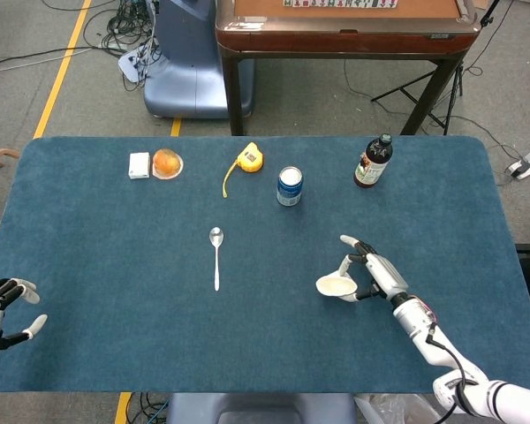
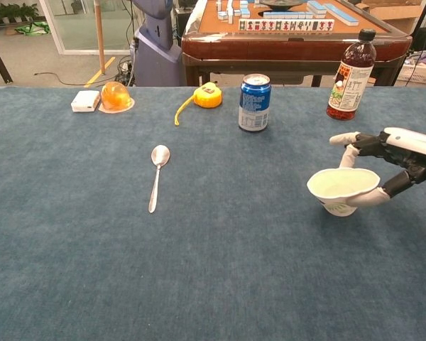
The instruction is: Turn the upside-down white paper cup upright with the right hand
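The white paper cup (image 1: 337, 285) (image 2: 342, 189) stands mouth-up on the blue table, right of centre. My right hand (image 1: 374, 271) (image 2: 389, 160) wraps around its right side, with the thumb under the rim and a finger over the far edge. Whether the cup's base fully rests on the cloth I cannot tell. My left hand (image 1: 2, 305) hangs at the table's near left edge, holding nothing, fingers apart; the chest view does not show it.
A metal spoon (image 1: 215, 255) (image 2: 156, 173) lies left of the cup. Along the far side stand a blue can (image 1: 289, 186) (image 2: 254, 102), a dark bottle (image 1: 372, 161) (image 2: 350, 73), a yellow tape measure (image 1: 247, 159), an orange jelly cup (image 1: 167, 163) and a white box (image 1: 139, 165).
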You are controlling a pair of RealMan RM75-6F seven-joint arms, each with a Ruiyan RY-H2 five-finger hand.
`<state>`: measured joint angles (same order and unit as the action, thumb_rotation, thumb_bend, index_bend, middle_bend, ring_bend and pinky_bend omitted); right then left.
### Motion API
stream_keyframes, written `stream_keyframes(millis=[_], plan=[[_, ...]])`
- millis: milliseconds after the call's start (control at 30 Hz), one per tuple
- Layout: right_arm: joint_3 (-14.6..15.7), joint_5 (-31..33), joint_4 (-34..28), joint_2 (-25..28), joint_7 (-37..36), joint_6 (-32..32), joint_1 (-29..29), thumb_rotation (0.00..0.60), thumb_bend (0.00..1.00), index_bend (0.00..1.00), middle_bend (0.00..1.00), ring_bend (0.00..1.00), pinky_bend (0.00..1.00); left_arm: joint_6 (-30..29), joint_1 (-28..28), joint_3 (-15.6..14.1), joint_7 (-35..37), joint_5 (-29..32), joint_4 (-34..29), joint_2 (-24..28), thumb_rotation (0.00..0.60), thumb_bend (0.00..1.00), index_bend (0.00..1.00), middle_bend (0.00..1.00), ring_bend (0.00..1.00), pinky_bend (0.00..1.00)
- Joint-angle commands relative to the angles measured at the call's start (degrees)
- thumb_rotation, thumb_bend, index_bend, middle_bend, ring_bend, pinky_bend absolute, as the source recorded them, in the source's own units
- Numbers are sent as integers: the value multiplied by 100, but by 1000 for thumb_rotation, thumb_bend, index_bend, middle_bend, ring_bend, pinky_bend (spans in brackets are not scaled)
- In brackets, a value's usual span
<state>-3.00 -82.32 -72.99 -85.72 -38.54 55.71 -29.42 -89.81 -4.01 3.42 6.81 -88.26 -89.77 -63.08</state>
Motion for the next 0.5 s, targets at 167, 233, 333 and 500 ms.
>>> stream_keyframes(millis=[167, 233, 333, 500], plan=[[5, -28, -7, 38, 25, -5, 7, 600, 0, 442, 41, 0, 0, -1, 1, 2, 0, 6, 1, 0, 600, 171, 540, 407, 299, 597], [0, -31, -25, 61, 25, -6, 9, 600, 0, 414, 36, 0, 0, 1, 0, 1, -4, 5, 3, -2, 600, 171, 541, 408, 299, 597], [-13, -34, -53, 101, 60, 18, 17, 600, 0, 378, 31, 0, 0, 7, -2, 1, -6, 8, 6, -4, 600, 171, 540, 407, 299, 597], [-31, -36, -132, 183, 113, 54, 35, 600, 0, 338, 24, 0, 0, 12, -6, -2, -15, 4, 5, -8, 600, 171, 541, 407, 299, 597]])
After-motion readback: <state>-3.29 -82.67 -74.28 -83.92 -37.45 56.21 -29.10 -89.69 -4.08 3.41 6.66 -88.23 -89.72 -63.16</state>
